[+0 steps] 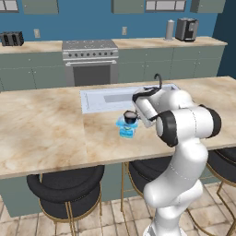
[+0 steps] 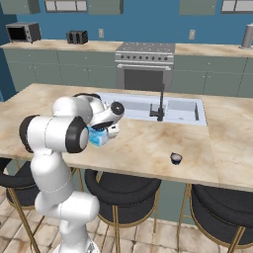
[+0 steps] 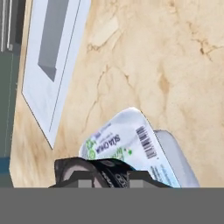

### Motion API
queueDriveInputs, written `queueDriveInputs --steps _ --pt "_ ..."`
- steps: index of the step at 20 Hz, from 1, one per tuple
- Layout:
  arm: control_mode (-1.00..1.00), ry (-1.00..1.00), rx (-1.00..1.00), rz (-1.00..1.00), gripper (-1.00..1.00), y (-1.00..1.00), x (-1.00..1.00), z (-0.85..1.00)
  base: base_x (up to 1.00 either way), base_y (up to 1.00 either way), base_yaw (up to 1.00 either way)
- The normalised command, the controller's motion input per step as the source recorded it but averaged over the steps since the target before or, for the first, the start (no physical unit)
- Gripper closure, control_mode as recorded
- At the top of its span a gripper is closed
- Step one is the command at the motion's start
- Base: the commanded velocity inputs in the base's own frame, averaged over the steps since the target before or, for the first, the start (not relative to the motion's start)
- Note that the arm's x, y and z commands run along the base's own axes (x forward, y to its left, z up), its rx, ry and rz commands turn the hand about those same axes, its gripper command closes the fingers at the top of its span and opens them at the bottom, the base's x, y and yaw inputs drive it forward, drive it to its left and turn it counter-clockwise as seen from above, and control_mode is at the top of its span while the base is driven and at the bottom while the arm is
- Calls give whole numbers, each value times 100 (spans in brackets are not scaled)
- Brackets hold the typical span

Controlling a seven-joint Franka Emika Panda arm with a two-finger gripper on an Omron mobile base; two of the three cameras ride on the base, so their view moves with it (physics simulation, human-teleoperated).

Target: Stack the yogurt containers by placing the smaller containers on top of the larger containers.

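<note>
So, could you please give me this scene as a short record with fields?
surface: island counter
tub: blue tub on the counter, in front of the sink
held cup: dark cup over the tub's lid; contact unclear
gripper: gripper shut on dark cup
other cup: second dark cup near the counter's front edge, apart

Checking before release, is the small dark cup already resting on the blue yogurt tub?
Cannot tell. In the left base view the dark cup sits right above the blue tub, but no view shows contact or a gap plainly.
</note>
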Motion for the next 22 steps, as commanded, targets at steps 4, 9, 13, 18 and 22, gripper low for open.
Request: queueDriveInputs --steps 4,9,13,18,22 --pt "-100 0 0 0 100 18 4 -7 0 0 0" --pt "-100 0 0 0 -100 14 0 -2 0 0 0" --pt "-100 -1 0 0 -100 -1 -6 0 0 0 0" --pt "-100 -4 1 -3 -100 -28 -12 7 0 0 0" --pt "-100 -2 0 -7 -100 -35 -14 37 0 0 0"
